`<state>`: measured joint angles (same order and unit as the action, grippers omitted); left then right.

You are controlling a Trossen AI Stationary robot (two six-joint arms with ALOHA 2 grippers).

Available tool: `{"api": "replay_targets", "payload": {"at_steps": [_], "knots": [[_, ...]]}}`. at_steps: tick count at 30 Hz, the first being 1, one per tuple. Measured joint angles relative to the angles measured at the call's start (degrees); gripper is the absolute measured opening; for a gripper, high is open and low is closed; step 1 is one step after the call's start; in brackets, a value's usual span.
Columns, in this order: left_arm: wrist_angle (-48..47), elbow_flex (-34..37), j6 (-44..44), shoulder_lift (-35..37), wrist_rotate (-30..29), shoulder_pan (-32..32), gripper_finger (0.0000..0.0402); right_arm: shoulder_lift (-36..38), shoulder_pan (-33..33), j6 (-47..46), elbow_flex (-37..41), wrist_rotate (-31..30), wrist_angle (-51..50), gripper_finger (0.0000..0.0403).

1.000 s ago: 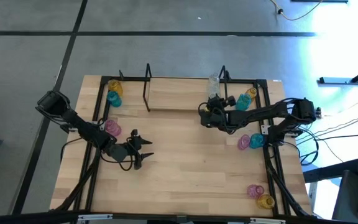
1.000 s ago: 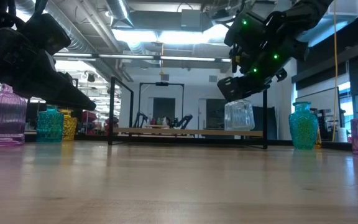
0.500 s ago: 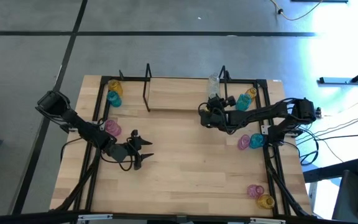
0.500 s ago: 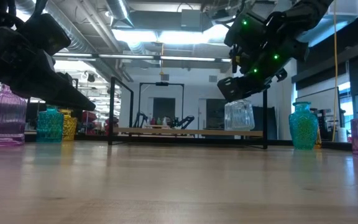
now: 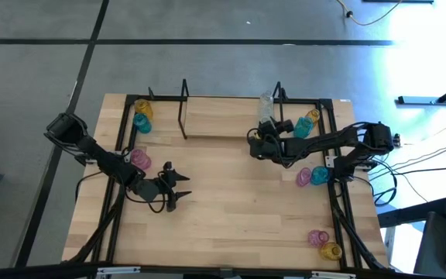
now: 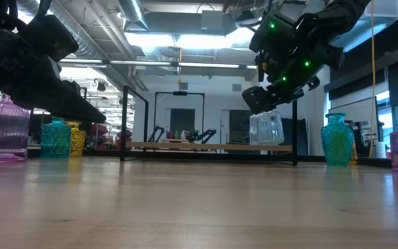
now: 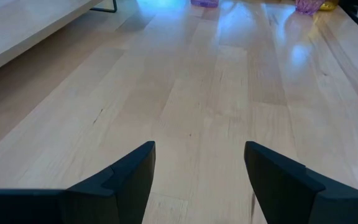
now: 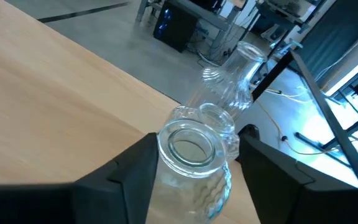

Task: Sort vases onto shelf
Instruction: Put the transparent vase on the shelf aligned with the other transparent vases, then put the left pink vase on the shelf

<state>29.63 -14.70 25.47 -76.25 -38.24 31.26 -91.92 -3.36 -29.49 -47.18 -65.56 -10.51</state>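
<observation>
On shelf [image 5: 223, 118], right gripper [image 8: 194, 163] seemingly straddles clear vase [image 8: 194, 171].

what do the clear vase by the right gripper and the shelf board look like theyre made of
Clear vase: looks like glass, possibly clear plastic; it is see-through, ribbed and glossy, with bright highlights on its rim. It stands between the right gripper fingers.

Shelf board: light wood, matte finish, pale with faint grain. Its end frames look like thin black metal wire.

Wide bare table [image 5: 238, 209] through centre and lower frame in the high view. Shelf [image 5: 223, 118] board mostly open, but black wire uprights [image 5: 183, 108] flank it and clear vases [image 5: 266, 102] crowd its right end. Vase clusters sit upper left [image 5: 141, 115], right [image 5: 311, 175] and lower right [image 5: 324, 243].
</observation>
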Motion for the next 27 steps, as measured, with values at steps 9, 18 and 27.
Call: {"api": "replay_targets", "payload": {"at_steps": [9, 18, 27], "knots": [[0.0, 0.0, 0.0, 0.0, 0.0, 0.0, 0.0241, 0.0, 0.0, 2.6, 0.0, -2.0, -0.1, 0.0221], [0.0, 0.0, 0.0, 0.0, 0.0, 0.0, 0.0241, -0.2, 0.0, 6.3, -3.7, -2.7, -0.5, 0.0221], [0.0, 0.0, -0.1, 0.0, 0.0, 0.0, 0.0241, -0.1, 2.1, 13.7, -7.4, -2.9, -0.6, 0.0221]]}}
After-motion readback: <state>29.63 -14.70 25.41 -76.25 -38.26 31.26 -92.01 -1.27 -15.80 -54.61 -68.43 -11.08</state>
